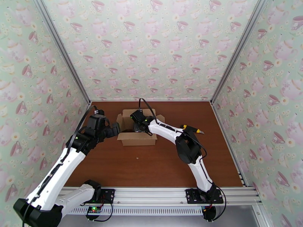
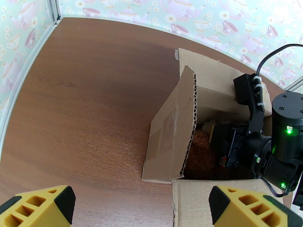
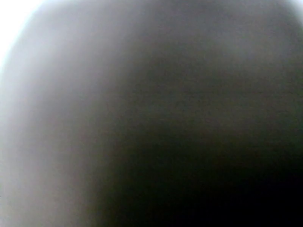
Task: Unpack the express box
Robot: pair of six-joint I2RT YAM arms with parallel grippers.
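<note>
**A:** Where's the express box?

**B:** On the bench, toward the back wall. Its mouth faces up, its flaps are splayed, and its long axis runs left to right across me.

**A:** How will it handle?

**B:** Light, I judge. It's corrugated card with stiff walls and floppy flaps, and it will likely slide on smooth wood. I'd pinch a wall rim.

**A:** Your end effectors?

**B:** My left end effector is spread wide just beside the left flap, holding nothing. My right end effector is down inside, by a brown fuzzy thing. I can't tell whether it's pinching.

Express box mid-table twd back, left gripper at its left side, right gripper inside.
</note>
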